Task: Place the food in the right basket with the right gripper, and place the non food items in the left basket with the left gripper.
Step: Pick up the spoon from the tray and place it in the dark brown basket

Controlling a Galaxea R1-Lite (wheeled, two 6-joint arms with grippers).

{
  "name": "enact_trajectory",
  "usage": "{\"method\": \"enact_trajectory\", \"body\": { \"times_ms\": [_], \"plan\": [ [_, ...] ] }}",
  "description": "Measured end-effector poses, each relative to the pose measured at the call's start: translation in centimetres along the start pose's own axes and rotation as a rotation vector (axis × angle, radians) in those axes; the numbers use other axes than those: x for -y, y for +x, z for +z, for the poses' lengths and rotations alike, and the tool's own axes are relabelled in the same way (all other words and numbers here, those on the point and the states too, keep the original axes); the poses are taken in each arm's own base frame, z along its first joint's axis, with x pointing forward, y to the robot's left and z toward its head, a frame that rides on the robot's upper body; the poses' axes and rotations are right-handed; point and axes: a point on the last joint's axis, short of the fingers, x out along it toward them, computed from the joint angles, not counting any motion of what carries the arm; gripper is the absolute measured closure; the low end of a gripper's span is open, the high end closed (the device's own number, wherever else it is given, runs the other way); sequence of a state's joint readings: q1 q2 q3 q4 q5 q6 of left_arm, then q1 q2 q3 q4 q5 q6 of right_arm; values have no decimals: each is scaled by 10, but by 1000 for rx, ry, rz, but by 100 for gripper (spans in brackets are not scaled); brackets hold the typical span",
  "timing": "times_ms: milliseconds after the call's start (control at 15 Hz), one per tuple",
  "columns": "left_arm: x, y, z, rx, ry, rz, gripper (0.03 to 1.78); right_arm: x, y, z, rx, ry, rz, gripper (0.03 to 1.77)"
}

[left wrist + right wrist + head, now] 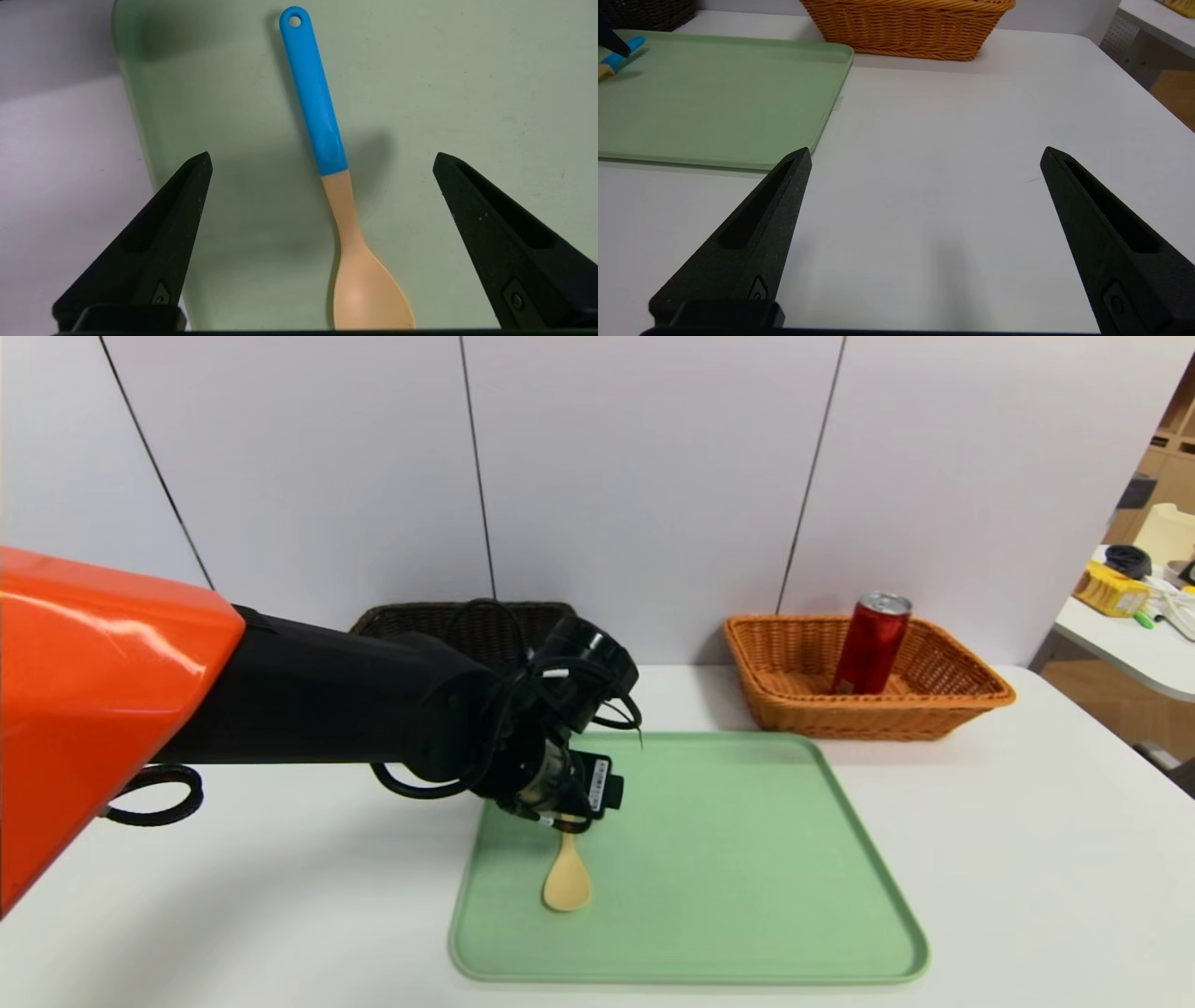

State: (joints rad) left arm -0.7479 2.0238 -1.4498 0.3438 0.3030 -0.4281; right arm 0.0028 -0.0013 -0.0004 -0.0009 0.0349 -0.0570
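Orange-shelled left arm reached over the green tray (747,859); red can (870,644) stood in the orange basket (962,700). Left wrist view: left gripper (322,163) spread wide, straddling the spoon (327,154), empty. Right wrist view: right gripper (924,158) spread wide, empty, above the white table (948,140).

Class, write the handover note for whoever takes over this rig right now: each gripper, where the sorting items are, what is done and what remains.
Left gripper: open, above the spoon, fingers either side of its handle, not touching.
Right gripper: open, empty, parked low over bare table beside the tray.
Spoon lies flat on the green tray, bowl toward the robot.
Red can stands upright in the orange basket: food done.
Dark basket sits behind the left arm; its contents are hidden.
Left to do: grasp the spoon and drop it in the dark basket.
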Motion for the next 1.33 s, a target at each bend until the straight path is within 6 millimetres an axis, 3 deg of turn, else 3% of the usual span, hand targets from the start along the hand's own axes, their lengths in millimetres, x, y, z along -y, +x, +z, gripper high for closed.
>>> {"method": "enact_trajectory", "body": {
  "times_ms": [1333],
  "plan": [
    [-7,13,-5,-86,-25,52,12,0,0,0,1,0,0,10]
  ]
}}
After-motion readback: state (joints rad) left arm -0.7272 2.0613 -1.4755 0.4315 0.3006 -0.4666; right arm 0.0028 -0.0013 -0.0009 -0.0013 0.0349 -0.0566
